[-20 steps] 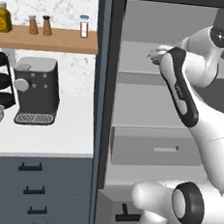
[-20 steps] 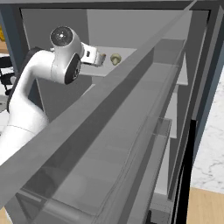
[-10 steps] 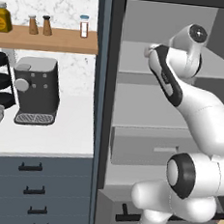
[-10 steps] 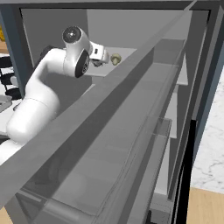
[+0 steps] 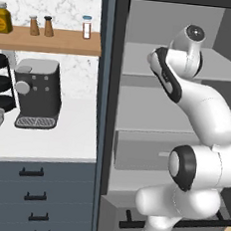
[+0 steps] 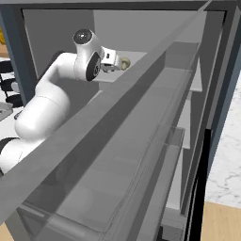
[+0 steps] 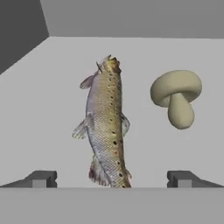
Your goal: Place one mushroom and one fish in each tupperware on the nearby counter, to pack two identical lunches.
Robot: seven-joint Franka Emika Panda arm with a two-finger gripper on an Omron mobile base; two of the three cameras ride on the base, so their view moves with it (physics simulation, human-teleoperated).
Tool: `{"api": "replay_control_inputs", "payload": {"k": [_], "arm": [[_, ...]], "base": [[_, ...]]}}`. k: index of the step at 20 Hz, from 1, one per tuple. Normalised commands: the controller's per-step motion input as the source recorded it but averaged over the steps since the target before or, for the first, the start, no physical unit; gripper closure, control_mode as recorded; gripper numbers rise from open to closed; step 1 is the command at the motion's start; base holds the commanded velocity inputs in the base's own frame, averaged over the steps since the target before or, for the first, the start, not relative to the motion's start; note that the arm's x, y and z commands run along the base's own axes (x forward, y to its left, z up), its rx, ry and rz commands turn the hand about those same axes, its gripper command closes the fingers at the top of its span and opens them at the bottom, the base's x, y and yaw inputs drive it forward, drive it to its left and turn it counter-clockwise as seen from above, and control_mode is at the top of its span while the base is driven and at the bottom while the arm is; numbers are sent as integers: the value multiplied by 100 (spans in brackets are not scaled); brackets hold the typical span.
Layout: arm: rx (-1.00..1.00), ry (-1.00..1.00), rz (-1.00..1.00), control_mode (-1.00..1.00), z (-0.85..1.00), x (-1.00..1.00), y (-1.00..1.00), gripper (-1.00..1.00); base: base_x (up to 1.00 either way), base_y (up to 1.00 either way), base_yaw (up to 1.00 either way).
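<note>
Gripper (image 7: 111, 178) fingers spread wide, nothing pinched; speckled brown fish (image 7: 106, 124) dead ahead, beige mushroom (image 7: 176, 97) probably slightly farther right.

— Where do things sit from the hand?
— The fish (image 7: 105, 124) lies straight ahead on the fridge shelf (image 7: 52, 100), lengthwise, its tail end nearest, between the two fingertips (image 7: 41, 178).
— And the mushroom (image 7: 176, 97)?
— To the right of the fish, apart from it, farther off than the right fingertip, stem toward the hand.
</note>
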Motion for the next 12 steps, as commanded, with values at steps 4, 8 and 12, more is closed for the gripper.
{"api": "replay_control_inputs", "payload": {"k": [4,8,12], "arm": [[0,7,-4,-100,-13,23,0,-100],[3,3,-6,-100,0,32,2,-100],[6,0,-2,-100,-5,12,-1,-100]], "base": [[0,0,0],[0,0,0],[0,0,0]]}}
